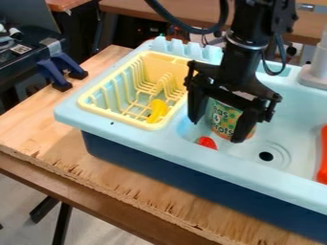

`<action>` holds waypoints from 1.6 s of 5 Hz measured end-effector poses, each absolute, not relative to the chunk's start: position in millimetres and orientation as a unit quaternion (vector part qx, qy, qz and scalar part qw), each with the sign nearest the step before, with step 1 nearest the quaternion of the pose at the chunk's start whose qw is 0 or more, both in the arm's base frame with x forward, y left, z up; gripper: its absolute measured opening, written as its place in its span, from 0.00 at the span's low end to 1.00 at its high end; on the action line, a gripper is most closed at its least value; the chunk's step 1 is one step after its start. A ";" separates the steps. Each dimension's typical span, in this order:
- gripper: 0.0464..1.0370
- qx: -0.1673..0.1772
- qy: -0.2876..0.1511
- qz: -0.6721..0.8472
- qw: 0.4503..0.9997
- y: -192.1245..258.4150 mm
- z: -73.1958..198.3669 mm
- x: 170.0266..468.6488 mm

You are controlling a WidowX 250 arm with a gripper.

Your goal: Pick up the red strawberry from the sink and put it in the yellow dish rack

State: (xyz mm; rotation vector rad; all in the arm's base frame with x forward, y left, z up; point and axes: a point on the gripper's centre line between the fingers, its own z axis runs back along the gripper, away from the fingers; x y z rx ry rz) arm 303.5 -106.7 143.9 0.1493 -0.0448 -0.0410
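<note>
Worktop (pixel 127 194) of plywood under a pale blue toy sink (pixel 147 140), with a yellow dish rack (pixel 118 118) set into the sink's left end and a curved yellow piece (pixel 158 111) lying inside toward the rack's near right corner. Over the left part of the basin (pixel 288 119), black gripper (pixel 217 130) pointing down, fingers wide apart; down between them, a printed can (pixel 224 118), touching or not impossible to tell, probably stiff and a little slippery, light if empty, best gripped across the round wall at mid-height. Near the basin's near left corner, a small red piece (pixel 206 142).
</note>
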 end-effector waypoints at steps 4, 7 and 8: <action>0.96 0.076 -0.015 -0.008 0.997 -87.9 114.8 312.8; 0.93 0.054 0.003 0.007 0.999 -89.9 84.4 293.5; 0.78 0.051 -0.001 0.012 0.999 -87.0 84.5 292.8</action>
